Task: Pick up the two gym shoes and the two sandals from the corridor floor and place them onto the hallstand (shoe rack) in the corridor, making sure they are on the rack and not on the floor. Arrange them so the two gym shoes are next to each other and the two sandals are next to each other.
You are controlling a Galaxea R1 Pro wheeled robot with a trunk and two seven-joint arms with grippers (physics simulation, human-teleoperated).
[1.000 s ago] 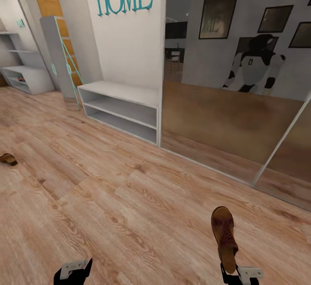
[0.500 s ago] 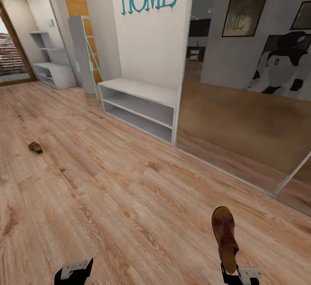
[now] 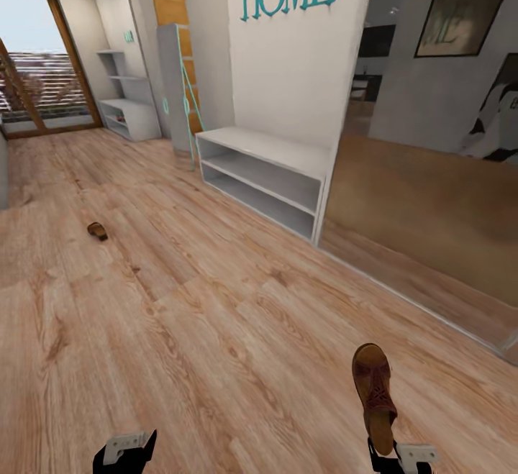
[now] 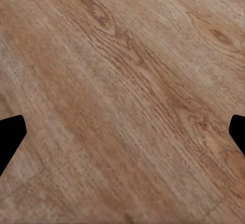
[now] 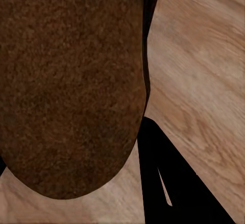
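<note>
Head view: far sandal (image 3: 97, 231), hallstand (image 3: 129, 118)

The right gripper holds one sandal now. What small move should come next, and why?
Probably keep driving toward the hallstand at the far end of the corridor. The right gripper grips one sandal by its heel, lifted off the corridor floor, and the rack is far out of arm's reach. The left gripper is open and empty, so the second sandal could be collected on the way.
</note>
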